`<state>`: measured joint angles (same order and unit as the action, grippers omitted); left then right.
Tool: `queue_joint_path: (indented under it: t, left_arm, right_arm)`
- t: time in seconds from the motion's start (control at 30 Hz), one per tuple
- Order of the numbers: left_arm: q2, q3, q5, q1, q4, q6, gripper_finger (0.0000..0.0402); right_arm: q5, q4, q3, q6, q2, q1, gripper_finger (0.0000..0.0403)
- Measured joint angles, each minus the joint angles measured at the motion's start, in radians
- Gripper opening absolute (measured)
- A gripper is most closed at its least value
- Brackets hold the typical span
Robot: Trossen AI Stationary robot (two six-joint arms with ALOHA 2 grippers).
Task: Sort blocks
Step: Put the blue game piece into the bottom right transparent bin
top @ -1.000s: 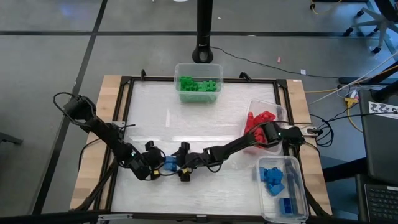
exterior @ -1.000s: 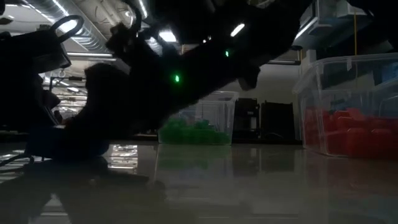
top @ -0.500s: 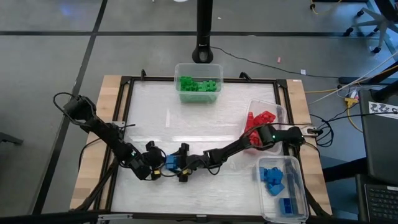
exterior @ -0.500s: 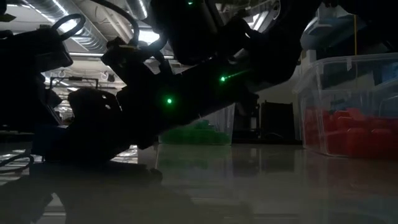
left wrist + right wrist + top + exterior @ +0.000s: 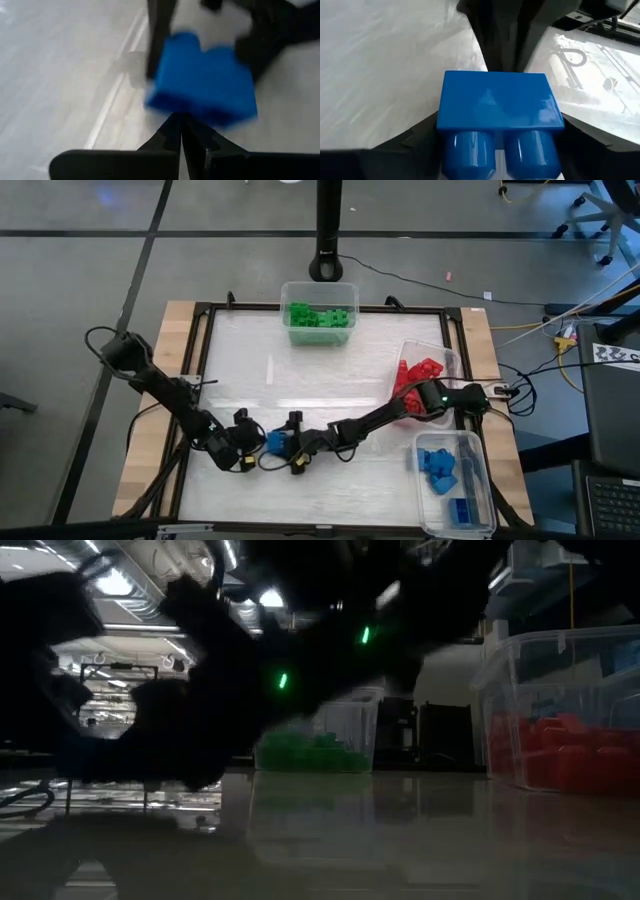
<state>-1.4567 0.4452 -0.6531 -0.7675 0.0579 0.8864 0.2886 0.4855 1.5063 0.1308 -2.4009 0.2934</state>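
Note:
A blue block (image 5: 275,442) sits near the table's front, left of centre, between my two grippers. My left gripper (image 5: 258,450) is shut, and its tips stand at the block's left side. My right gripper (image 5: 284,443) reaches in from the right and is closed on the block. One of its fingers (image 5: 417,137) stands on each side of the block (image 5: 500,100), whose two studs point toward it. In the low view both arms are dark shapes and the block is hidden. My left gripper's shut fingertips (image 5: 181,119) meet the blue block's edge (image 5: 190,111) nearest that gripper, coming slanting down from the table's left. Whether the block rests on the table there does not show. My right gripper's fingers are closed against the block's two flanks (image 5: 442,117).
A clear tub of green blocks (image 5: 319,315) stands at the far edge. A tub of red blocks (image 5: 425,370) and a tub of blue blocks (image 5: 450,475) stand along the right side. The wide middle of the white table top (image 5: 330,380) lies bare between them.
My right gripper has rolled a little about its own pointing line while staying beside the blue block. My left gripper and the block have kept their places.

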Motion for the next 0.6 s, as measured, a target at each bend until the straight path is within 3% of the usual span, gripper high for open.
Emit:
queue_joint_path:
  t: [0.17, 0.37, 0.6]
  left_arm:
    - [0.058, 0.012, 0.007, -0.042, -0.038, -0.001, 0.0004]
    - [0.057, 0.012, -0.046, -0.059, -0.048, 0.001, 0.0004]
    - [0.055, 0.011, -0.057, -0.059, -0.041, 0.004, 0.0004]
  right_arm:
    - [0.040, -0.222, 0.000, 0.065, 0.150, 0.033, 0.0295]
    - [0.178, -0.541, 0.000, 0.089, 0.371, 0.113, 0.0295]
    - [0.289, -0.946, 0.000, -0.071, 0.635, 0.245, 0.0295]
